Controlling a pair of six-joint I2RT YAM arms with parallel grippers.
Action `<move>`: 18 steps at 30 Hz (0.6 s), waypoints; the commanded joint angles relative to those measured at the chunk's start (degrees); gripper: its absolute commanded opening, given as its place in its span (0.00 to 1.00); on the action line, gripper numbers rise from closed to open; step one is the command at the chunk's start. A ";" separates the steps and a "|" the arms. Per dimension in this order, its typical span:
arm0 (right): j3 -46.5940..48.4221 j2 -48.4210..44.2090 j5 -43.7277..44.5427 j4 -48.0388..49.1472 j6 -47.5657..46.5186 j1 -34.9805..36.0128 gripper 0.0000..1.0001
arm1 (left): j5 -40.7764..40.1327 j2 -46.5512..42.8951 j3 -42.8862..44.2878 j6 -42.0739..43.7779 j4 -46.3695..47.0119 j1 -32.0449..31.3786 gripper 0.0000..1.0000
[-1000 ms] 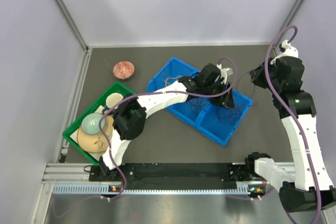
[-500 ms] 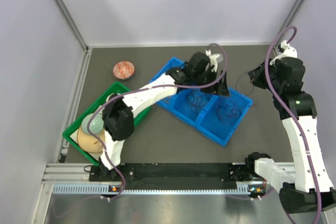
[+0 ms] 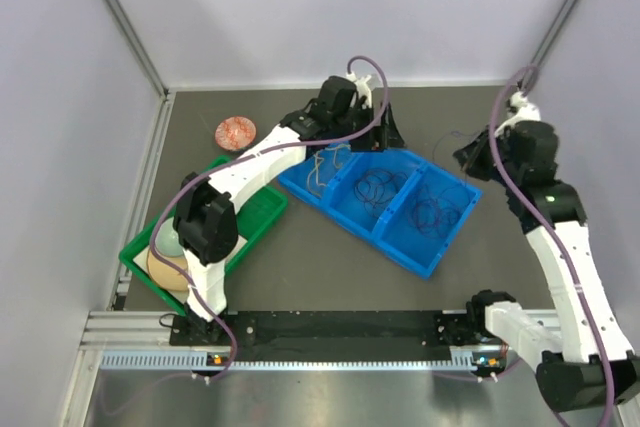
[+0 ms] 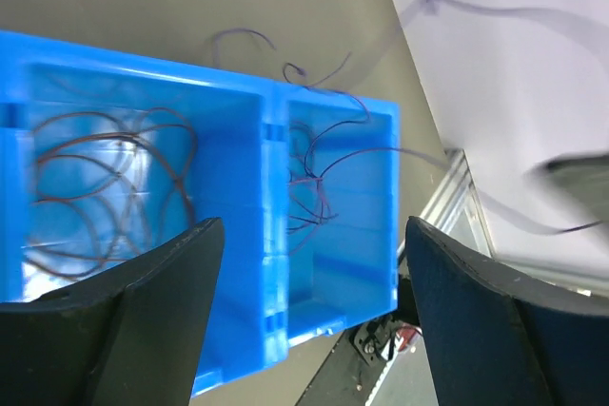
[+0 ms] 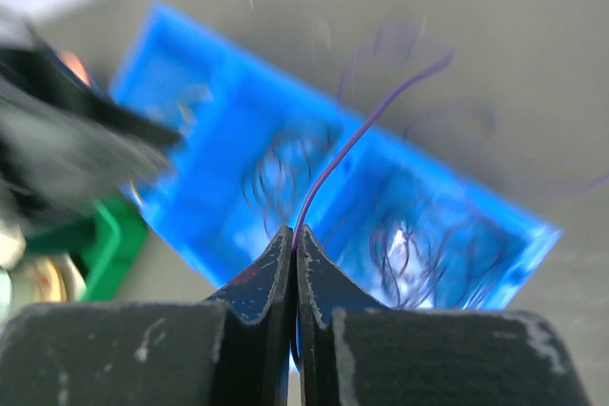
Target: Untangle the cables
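At the lower left of the top view, a green tray (image 3: 262, 215) sits on the dark worktop (image 3: 330, 277), and a small reddish round object (image 3: 236, 132) lies above it. At upper centre, near the upper edge of the blue bin (image 3: 402, 253), the left fingers (image 4: 143, 301) are spread wide with nothing between them. The bin has three compartments in a row. Brownish cables (image 3: 328, 162) lie in the left one, dark coils (image 3: 377, 187) in the middle one and a dark tangle (image 3: 436, 213) in the right one. To the right of the bin, the right fingers (image 5: 293, 249) are pressed together. They pinch a thin purple cable (image 5: 366, 125) that runs from their tips up over the bin.
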 commanded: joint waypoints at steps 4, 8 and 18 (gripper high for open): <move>-12.82 5.90 1.79 4.44 5.51 7.10 0.01 | 1.16 -3.76 -0.55 -1.83 5.18 2.44 0.82; -12.23 9.87 4.51 2.85 5.60 7.01 0.64 | 1.95 -3.14 -0.64 -2.19 5.44 2.44 0.81; -3.34 10.12 17.62 2.85 0.94 2.11 0.74 | 2.56 -2.96 -0.64 -1.22 5.18 2.44 0.81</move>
